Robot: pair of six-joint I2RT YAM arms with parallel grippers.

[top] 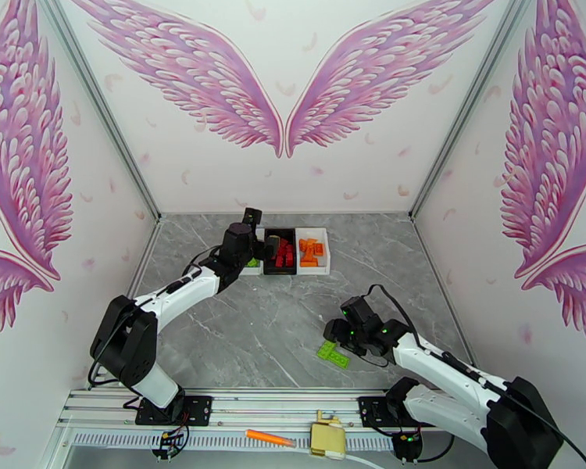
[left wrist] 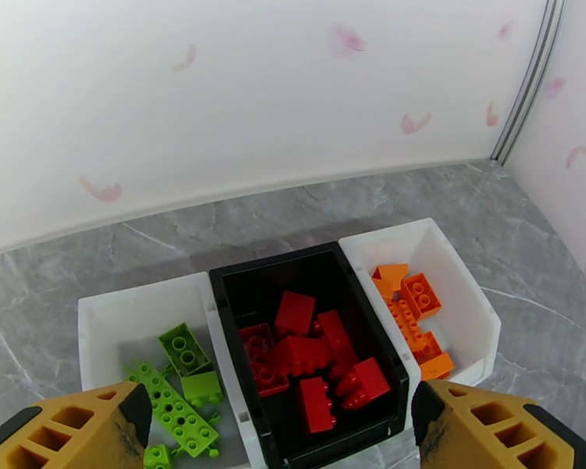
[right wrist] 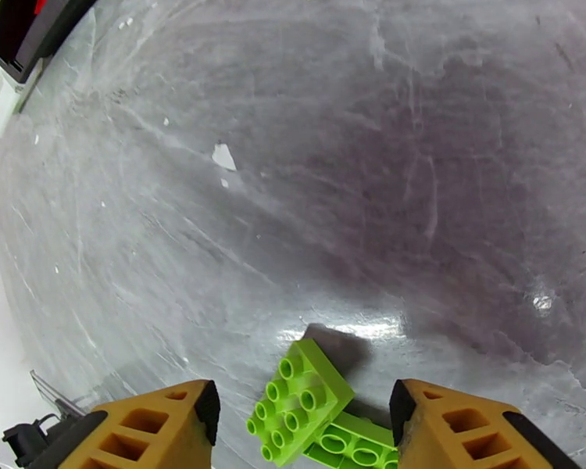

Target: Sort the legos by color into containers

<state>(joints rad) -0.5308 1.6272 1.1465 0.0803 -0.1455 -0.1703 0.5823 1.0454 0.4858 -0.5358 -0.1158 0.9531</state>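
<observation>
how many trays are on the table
3, side by side: the left white tray holds green bricks, the middle black tray red bricks, the right white tray orange bricks. None seems hidden.

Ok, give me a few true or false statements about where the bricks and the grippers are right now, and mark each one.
1. The black tray holds red bricks. True.
2. The orange bricks lie in the left white tray. False: they lie in the right white tray.
3. Loose green bricks lie on the table between the fingers of the right gripper. True.
4. The left gripper grips a red brick. False: its jaws stand open with nothing between them.
</observation>
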